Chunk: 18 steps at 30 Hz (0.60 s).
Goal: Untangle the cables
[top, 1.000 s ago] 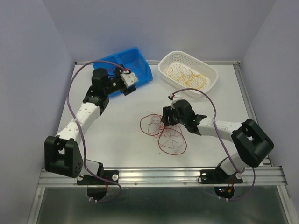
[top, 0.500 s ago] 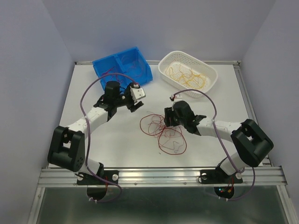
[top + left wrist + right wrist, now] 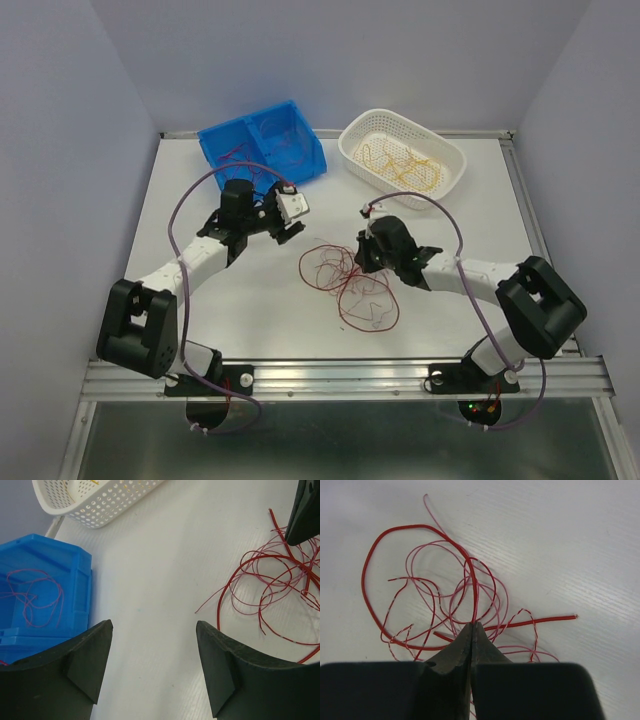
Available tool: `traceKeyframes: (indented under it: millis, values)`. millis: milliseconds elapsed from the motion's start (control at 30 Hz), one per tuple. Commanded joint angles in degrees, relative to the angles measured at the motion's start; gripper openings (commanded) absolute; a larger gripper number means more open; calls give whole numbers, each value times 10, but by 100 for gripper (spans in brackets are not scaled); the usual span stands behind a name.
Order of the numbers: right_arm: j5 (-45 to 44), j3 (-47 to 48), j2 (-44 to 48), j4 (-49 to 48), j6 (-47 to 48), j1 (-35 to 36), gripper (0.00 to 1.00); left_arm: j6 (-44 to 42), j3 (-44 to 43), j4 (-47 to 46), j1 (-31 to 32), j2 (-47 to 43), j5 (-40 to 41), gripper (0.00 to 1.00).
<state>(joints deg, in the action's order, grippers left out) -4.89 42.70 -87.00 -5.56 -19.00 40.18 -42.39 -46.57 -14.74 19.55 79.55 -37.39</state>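
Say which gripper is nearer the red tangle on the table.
Right: the right gripper pinches a strand of the red tangle; the left gripper hangs open beside it, apart.

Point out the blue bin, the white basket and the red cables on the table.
blue bin (image 3: 312,150), top view, right wall.
white basket (image 3: 390,192), top view, near wall.
red cables (image 3: 475,597), right wrist view, thick upright strand.

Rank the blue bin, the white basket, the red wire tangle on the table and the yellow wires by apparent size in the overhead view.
Largest: white basket and blue bin, too alike to rank.
Next: red wire tangle.
Smallest: yellow wires, which fit inside the basket.
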Motion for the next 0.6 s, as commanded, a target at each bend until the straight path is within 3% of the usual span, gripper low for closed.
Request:
traceKeyframes:
  millis: [0, 300, 567]
  values:
    - [82, 27, 40, -38, 16, 3, 0, 0, 2, -10, 1, -29, -13, 79]
    - [119, 72, 158, -67, 38, 2, 1, 18, -14, -11, 1, -48, -40, 79]
    - [173, 108, 177, -69, 63, 3, 0, 47, -61, -27, 2, -34, -131, 80]
